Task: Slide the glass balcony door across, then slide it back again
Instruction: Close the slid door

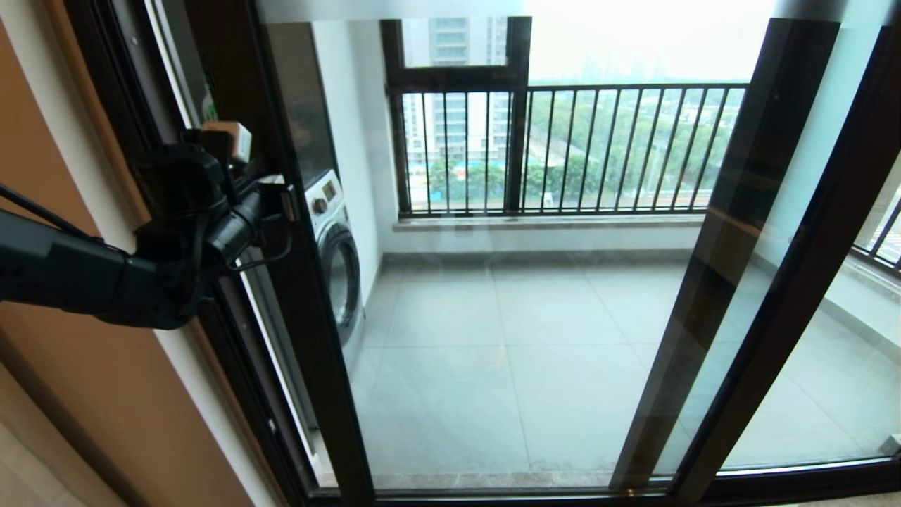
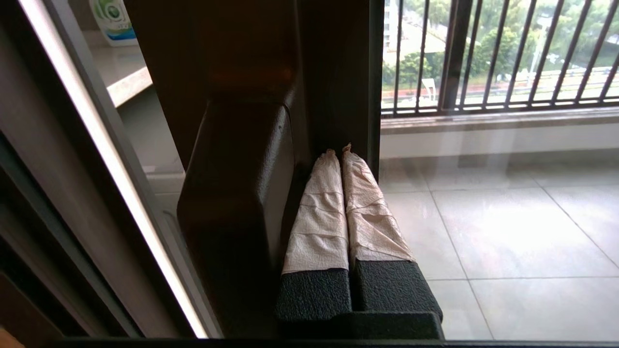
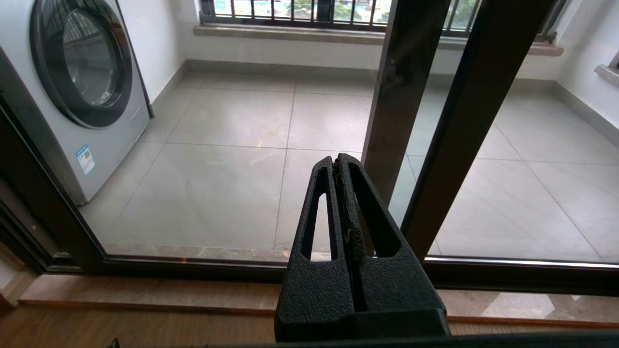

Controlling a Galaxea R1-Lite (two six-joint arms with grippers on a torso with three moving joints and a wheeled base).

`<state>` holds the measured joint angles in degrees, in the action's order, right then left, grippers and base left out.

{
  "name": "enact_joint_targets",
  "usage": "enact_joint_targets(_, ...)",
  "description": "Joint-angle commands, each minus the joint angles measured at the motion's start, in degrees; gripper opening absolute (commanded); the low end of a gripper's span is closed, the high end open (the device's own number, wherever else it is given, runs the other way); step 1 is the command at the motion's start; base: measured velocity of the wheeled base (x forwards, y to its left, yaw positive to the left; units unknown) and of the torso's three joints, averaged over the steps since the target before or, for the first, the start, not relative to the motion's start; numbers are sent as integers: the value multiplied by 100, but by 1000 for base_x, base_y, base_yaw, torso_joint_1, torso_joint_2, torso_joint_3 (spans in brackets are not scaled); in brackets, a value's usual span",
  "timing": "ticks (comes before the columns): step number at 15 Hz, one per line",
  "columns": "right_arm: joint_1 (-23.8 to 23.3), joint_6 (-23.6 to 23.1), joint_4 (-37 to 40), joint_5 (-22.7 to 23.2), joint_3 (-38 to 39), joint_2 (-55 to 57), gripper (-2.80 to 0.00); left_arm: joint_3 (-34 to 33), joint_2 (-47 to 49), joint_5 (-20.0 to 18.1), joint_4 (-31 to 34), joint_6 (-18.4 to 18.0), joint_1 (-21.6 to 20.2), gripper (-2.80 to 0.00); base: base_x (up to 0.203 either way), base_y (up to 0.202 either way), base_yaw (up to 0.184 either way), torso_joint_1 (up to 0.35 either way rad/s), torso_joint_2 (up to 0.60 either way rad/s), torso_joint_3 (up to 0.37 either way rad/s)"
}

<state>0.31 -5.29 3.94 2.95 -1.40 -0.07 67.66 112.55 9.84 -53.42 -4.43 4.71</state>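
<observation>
Glass-panelled and dark-framed, the glass balcony door [image 1: 493, 296] is stood across the opening, its left upright pressed beside the handle [image 2: 237, 193] by the clenched, empty left pincer [image 2: 344, 159], apparently for pushing sideways, while the right pincer [image 3: 344, 166] is held low, clenched on nothing.

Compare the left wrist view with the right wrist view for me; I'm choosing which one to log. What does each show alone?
Left wrist only: the left gripper, jaws shut, pressed beside the handle on the glass balcony door, and a bottle on a ledge.
Right wrist only: the right gripper, jaws shut, hanging free, and the washing machine.
Both: the tiled balcony floor and the railing.
</observation>
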Motion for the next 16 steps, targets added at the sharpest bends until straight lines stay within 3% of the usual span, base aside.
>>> enact_joint_targets(1, 4, -7, 2, 4, 0, 7, -280, 5, 28, -41, -81, -14, -180, -280, 0, 0, 0, 0, 0, 0)
enact_joint_targets(16, 4, -7, 2, 4, 0, 7, -280, -200, -49, -385, -98, -12, -976, -280, 0, 0, 0, 0, 0, 0)
